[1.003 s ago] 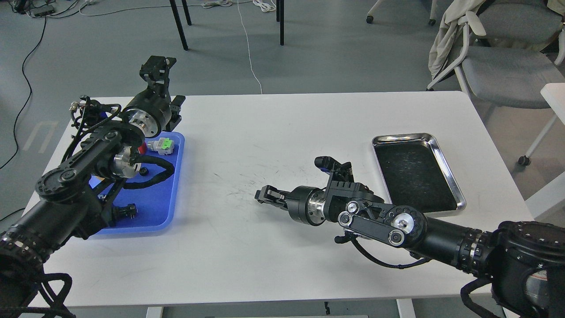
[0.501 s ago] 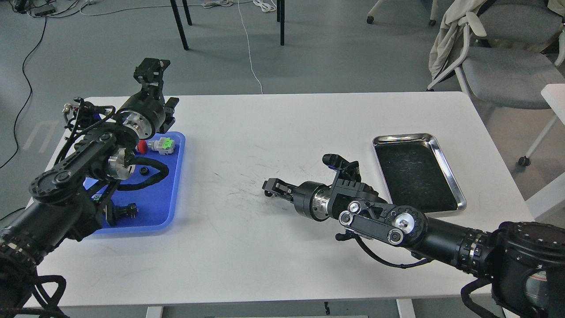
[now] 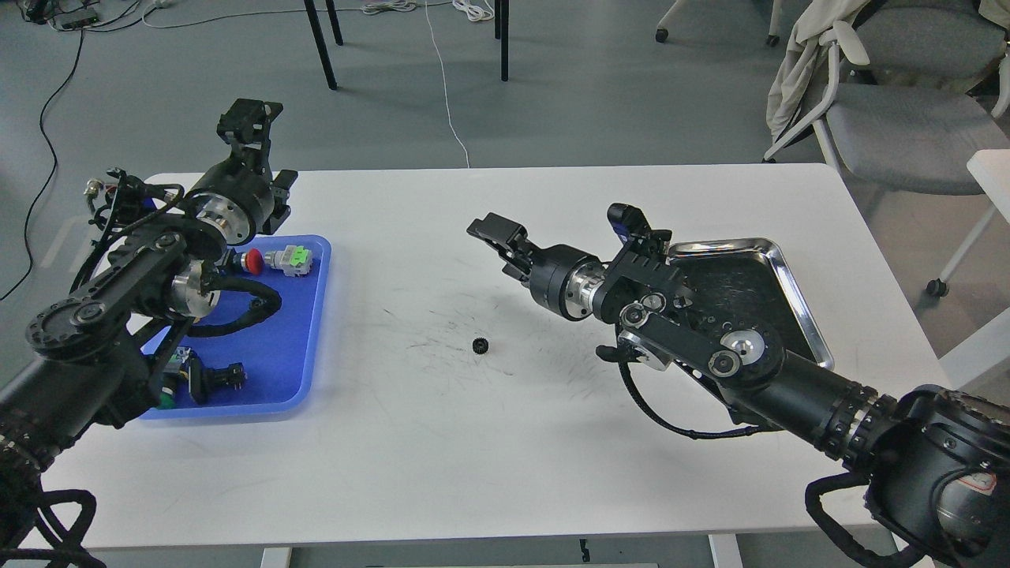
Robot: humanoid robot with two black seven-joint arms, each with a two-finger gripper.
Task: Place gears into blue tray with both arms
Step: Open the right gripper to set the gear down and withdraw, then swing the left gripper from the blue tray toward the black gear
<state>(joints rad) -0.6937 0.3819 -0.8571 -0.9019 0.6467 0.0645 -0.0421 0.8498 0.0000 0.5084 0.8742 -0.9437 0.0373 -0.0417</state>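
One small black gear (image 3: 480,345) lies alone on the white table, left of centre. The blue tray (image 3: 293,355) sits at the table's left side, partly covered by my left arm. I cannot make out a gear inside it. My left gripper (image 3: 246,123) is raised above the table's far left corner, behind the tray; it is dark and its fingers cannot be told apart. My right gripper (image 3: 491,229) hangs in the air above and behind the gear, well clear of it, pointing left, open and holding nothing.
The blue tray holds a red-cap button (image 3: 254,261), a grey-and-green connector (image 3: 290,259) and a green-cap button (image 3: 167,392). A silver metal tray (image 3: 798,278) lies at the right, partly behind my right arm. A chair (image 3: 884,118) stands beyond the table's right corner.
My right gripper rose and drew back to the right from the table's middle, leaving the gear lying there. My left gripper moved a little further left and back, away from the tray.
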